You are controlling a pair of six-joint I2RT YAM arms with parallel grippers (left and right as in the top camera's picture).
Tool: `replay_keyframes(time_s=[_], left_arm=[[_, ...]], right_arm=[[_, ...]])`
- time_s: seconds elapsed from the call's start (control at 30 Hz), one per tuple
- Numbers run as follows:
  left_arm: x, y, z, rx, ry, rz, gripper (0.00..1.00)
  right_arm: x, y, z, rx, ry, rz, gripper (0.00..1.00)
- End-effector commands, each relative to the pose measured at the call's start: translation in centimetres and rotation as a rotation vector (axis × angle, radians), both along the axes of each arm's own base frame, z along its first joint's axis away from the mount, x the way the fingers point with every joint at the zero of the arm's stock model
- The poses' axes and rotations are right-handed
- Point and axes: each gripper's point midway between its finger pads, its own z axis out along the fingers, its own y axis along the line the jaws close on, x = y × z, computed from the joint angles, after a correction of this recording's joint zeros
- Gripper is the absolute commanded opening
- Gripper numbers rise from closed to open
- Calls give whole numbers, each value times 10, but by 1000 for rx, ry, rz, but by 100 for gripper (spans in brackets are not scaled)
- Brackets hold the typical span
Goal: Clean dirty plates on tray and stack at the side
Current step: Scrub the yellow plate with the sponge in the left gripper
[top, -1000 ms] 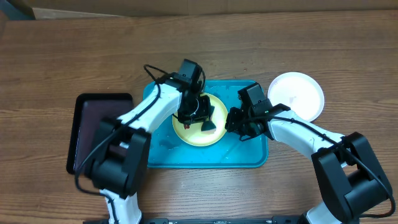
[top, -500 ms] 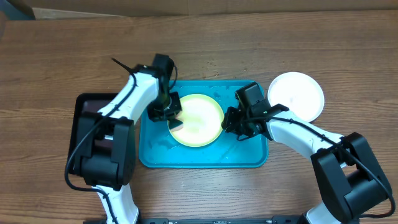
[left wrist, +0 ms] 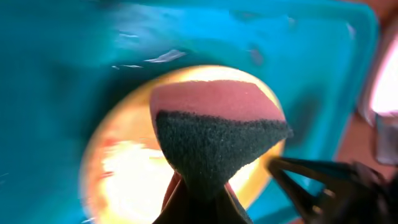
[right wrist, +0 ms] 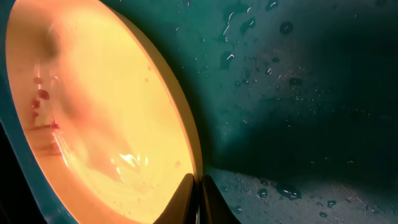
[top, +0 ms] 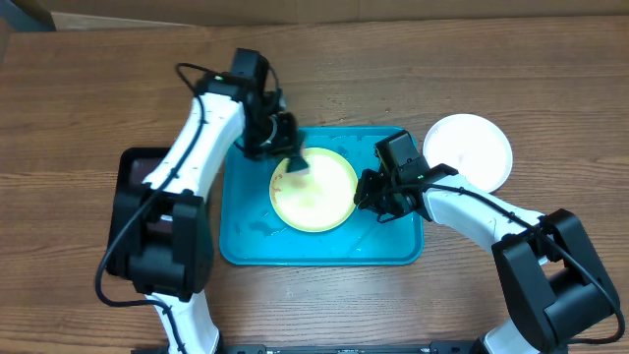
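Note:
The yellow-green plate [top: 316, 192] lies on the turquoise tray [top: 246, 231], with a small brownish smear near its left rim. My left gripper [top: 288, 155] is shut on a pink and dark green sponge [top: 297, 165] at the plate's back-left rim. The sponge [left wrist: 217, 134] fills the left wrist view over the plate [left wrist: 121, 180]. My right gripper [top: 366, 193] is shut on the plate's right rim; the right wrist view shows its fingers pinching the rim [right wrist: 196, 163]. The white plate [top: 470, 149] sits on the table right of the tray. The light blue plate is out of view.
A dark brown-black tray [top: 133, 202] lies left of the turquoise tray, under my left arm. Water drops lie on the turquoise tray floor [right wrist: 298, 93]. Reddish specks show on the plate's far side [right wrist: 41, 94].
My left gripper has carried the sponge from the plate's middle out to its left side and then back to its back-left rim. My right gripper has kept its hold on the rim.

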Motion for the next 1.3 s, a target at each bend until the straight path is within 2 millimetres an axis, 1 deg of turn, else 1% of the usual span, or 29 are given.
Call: replay_keyframes(time_s=[0.0,0.07,0.1,0.13,0.2,0.33,0.43,0.47,0.5,0.57,0.6,0.67,0.73,0.8,0.93,1.0,1.1,1.13,1.2,1.23,1.27], left_arm=[[-25,-34,-5,-95,23,-104,4],[-31,-42,-17,-88,24,-118,4],[-33,-42,-24,-73,27,-111,4],[-35,-40,-31,-51,33,-92,4],[-37,-29,-44,16,46,-46,4],[-34,8,-69,188,34,43,4],[-35,37,-78,288,41,83,4],[-36,51,-80,339,47,99,4],[-37,70,-81,413,52,120,4],[-38,102,-79,542,56,150,4],[-39,117,-77,605,60,162,4],[-41,139,-67,690,75,188,4],[-40,151,-55,737,89,260,4],[-34,159,-38,766,84,335,4],[-21,159,-1,733,41,390,4],[-16,151,16,670,12,407,4],[-14,136,42,539,-42,405,4],[-15,136,50,524,-60,414,4],[-16,142,67,510,-100,446,4],[-18,150,77,504,-119,483,4],[-20,163,88,488,-135,545,4]], right_arm=[[4,-2,1,-8,-18,-8,4],[4,-2,1,-8,-17,-8,4],[4,-2,1,-9,-17,-8,4],[4,-2,1,-9,-16,-8,4],[4,-3,1,-10,-15,-7,4],[4,-3,1,-10,-14,-8,4],[4,-3,1,-10,-14,-8,4],[3,-3,1,-10,-14,-7,4],[3,-3,1,-11,-12,-7,4],[3,-3,1,-12,-11,-7,4],[3,-3,1,-12,-11,-7,4],[3,-3,1,-11,-11,-7,4],[3,-2,1,-8,-11,-6,4],[3,-1,1,-3,-12,-4,4],[2,2,3,9,-20,29,4],[1,7,7,31,-30,68,4],[2,18,18,80,-56,137,4],[3,23,23,94,-67,157,4],[5,34,34,121,-90,193,4],[7,42,41,127,-104,207,7],[9,54,52,138,-129,234,18]])
